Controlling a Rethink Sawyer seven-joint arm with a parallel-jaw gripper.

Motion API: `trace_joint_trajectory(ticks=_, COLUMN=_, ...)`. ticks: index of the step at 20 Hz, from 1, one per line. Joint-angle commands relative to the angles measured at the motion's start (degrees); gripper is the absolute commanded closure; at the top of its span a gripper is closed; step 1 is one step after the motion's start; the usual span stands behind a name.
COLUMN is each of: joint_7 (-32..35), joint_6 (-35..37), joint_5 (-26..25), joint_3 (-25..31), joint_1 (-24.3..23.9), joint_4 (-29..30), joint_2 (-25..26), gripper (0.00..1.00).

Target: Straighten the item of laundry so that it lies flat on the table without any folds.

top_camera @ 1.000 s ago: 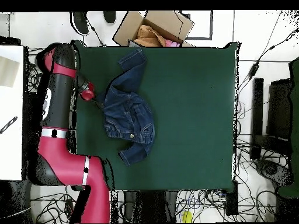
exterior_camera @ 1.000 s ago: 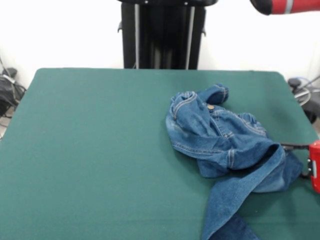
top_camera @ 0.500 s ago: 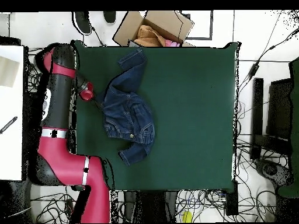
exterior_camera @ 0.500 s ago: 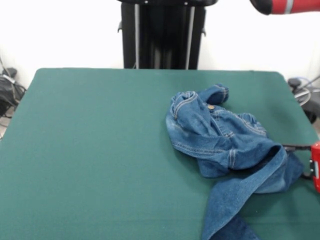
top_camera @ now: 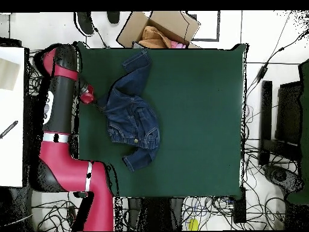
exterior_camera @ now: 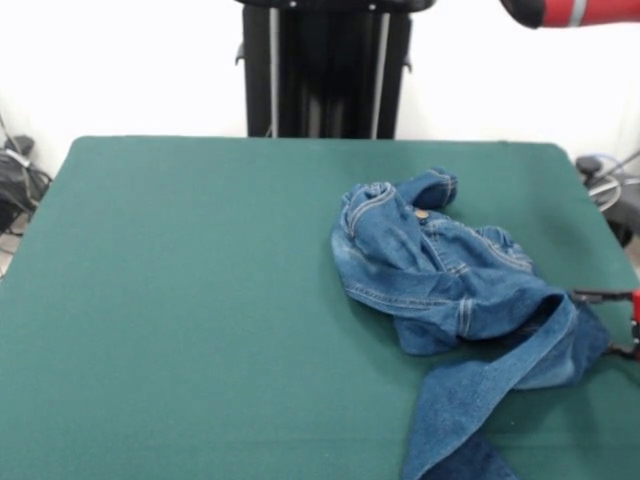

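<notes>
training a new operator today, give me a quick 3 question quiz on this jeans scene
1. True or false: the jeans lie flat with no folds.
2. In the overhead view, the hand is at which side of the jeans? A) left B) right C) bottom
3. In the overhead view, what sits just past the table at its top edge?

Key: 1. False, they are bunched with one leg trailing off. 2. A. 3. An open cardboard box.

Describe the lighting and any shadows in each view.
Front view: the white wall is blown out bright, the crumpled blue denim jeans cast only a soft shadow on the dark green cloth table. Overhead view: even light, no glare on the cloth.
</notes>
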Motion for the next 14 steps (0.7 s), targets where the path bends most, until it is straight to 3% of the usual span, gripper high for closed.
trace_joint_trajectory(ticks=1, joint_7=18.12, joint_6=4.22, joint_5=2.17, joint_3=-6.92, joint_1=0.04, joint_4=-7.4, joint_2=1.49, gripper=0.0)
trace_joint_trajectory(ticks=10, joint_7=19.35, joint_6=7.44, joint_5=-1.53, joint_3=-7.02, joint_1=0.76, joint_4=-7.44, joint_2=1.79, gripper=0.0)
trace_joint_trajectory(ticks=14, joint_7=16.63, joint_6=9.06, joint_5=-4.49, joint_3=-7.06, joint_1=1.24, joint_4=-7.45, joint_2=1.56, gripper=0.0)
